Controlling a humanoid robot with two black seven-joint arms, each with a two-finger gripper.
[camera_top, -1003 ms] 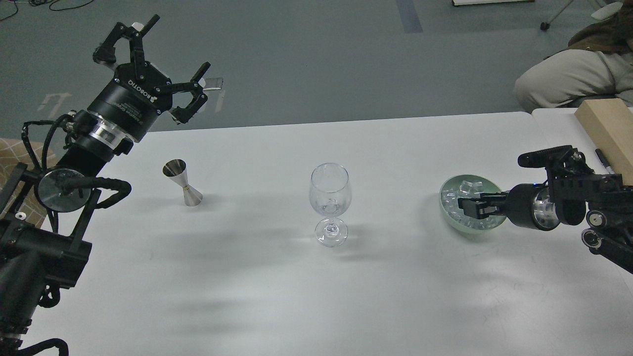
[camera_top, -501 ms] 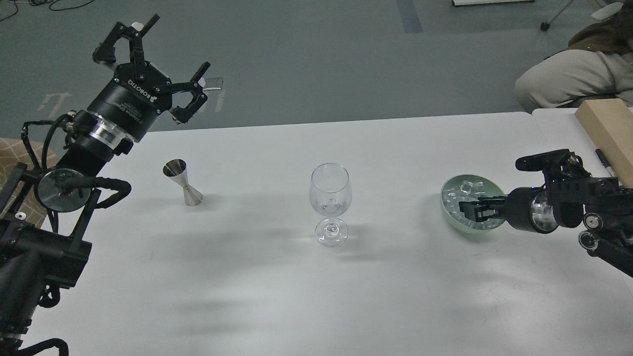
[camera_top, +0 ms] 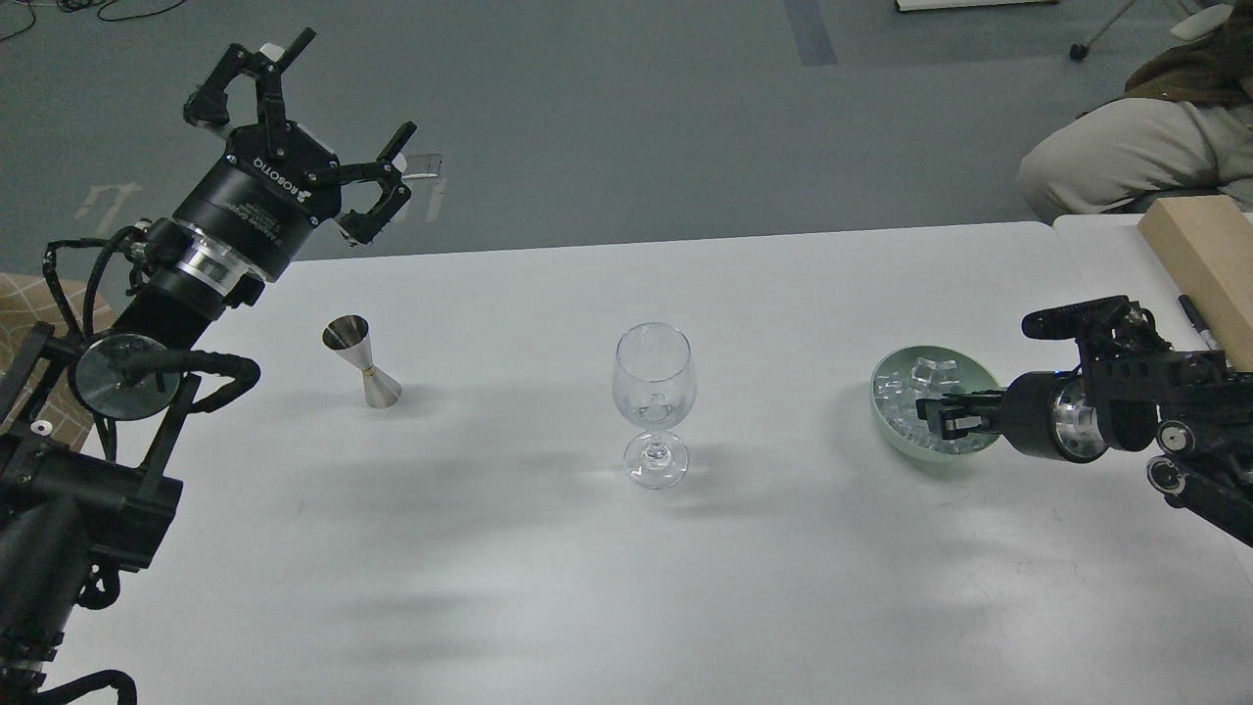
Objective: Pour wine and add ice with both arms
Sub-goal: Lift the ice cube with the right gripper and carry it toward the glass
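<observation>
A clear stemmed wine glass (camera_top: 654, 387) stands upright at the middle of the white table (camera_top: 548, 568). Clear ice (camera_top: 930, 373) lies heaped in a pale green bowl (camera_top: 883, 394) at the right. My right gripper (camera_top: 932, 415) reaches in from the right, low over the near side of the bowl among the cubes. Its dark fingers cannot be told apart. My left gripper (camera_top: 311, 125) hangs open and empty, high above the table's far left corner. No wine shows in this view.
A steel jigger (camera_top: 360, 361) stands left of the glass, below my left gripper. A wooden block (camera_top: 1199, 257) and a pen (camera_top: 1196, 319) lie on a second table at the far right. A seated person's legs (camera_top: 1126, 157) are behind it.
My right gripper has drawn back slightly to the right over the bowl. The left arm, glass and jigger have not moved.
</observation>
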